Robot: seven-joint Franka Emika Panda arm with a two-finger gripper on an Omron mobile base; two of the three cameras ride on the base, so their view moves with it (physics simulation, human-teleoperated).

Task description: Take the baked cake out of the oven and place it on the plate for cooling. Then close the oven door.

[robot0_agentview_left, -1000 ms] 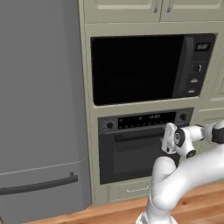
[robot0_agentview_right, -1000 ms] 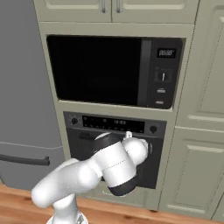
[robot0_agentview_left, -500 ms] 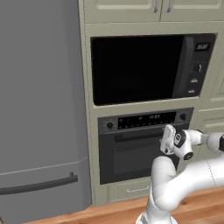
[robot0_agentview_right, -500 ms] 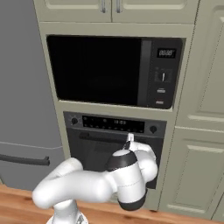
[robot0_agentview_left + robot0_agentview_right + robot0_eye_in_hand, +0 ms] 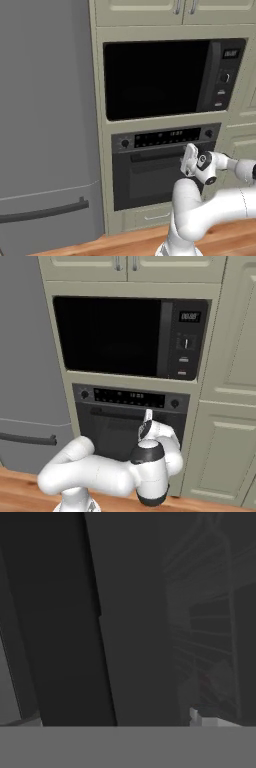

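The black oven (image 5: 165,137) sits below the microwave, with its control strip of knobs and display (image 5: 130,398). The oven door (image 5: 145,182) is shut and upright, its dark bar handle (image 5: 155,155) running across the top. My gripper (image 5: 188,159) is raised against the right end of that handle (image 5: 115,413), jaws open and holding nothing. From the right base camera the gripper (image 5: 148,416) points up at the door. In the hand view the handle (image 5: 55,622) crosses close in front, and the wire rack (image 5: 200,612) shows faintly through the door glass. Cake and plate are out of view.
A large black microwave (image 5: 165,75) is built in above the oven. The tall grey fridge (image 5: 45,125) with its bar handle (image 5: 45,212) stands to the left. Cream cabinet doors (image 5: 225,456) lie to the right, and a small drawer (image 5: 150,217) sits under the oven above the wood floor.
The hand has edged closer to the right end of the oven handle. The arm's elbow has swung down and to the right. The door stays shut.
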